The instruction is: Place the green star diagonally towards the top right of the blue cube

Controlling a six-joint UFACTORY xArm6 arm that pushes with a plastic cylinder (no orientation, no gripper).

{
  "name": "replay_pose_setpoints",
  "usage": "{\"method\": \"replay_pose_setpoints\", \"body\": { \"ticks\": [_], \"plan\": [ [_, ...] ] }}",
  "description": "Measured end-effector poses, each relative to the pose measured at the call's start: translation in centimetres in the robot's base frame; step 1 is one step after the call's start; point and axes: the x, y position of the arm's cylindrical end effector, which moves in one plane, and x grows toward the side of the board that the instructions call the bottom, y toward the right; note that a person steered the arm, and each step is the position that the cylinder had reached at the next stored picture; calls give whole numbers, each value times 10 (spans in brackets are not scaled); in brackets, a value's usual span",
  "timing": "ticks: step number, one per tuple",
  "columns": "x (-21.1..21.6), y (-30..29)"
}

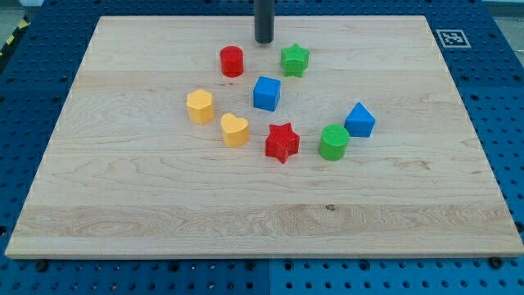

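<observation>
Camera view, single frame. The wooden board [123, 213] lies on a blue perforated bench [24, 98], with a printed marker tag [452, 38] at the board's top right corner.

End effector: a plain dark rod with no jaws, so nothing is spread, pressed together or pinched. My tip [264, 41] stands near the top edge of the board, about midway along it. It sits between the red cylinder [232, 61] to the view's left and the green star [295, 60] to the view's right, slightly above both and apart from each.

Task items: the green star lies in the upper middle of the board, up and to the view's right of the blue cube [267, 93], near it but not touching. The blue cube sits just below the tip's position, closer to the board's centre.

Other items: a yellow hexagonal block [200, 106] lies left of the blue cube, with a yellow heart [235, 129] just below and right of it. A red star [282, 142] sits near the board's centre. A green cylinder [333, 142] lies to its right, and a blue block with a peaked top [359, 120] stands just beside that cylinder, toward the right edge.
</observation>
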Motion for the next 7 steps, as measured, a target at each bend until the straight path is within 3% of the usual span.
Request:
{"method": "replay_pose_setpoints", "body": {
  "ticks": [4, 7],
  "plan": [
    [23, 8],
    [49, 72]
  ]
}}
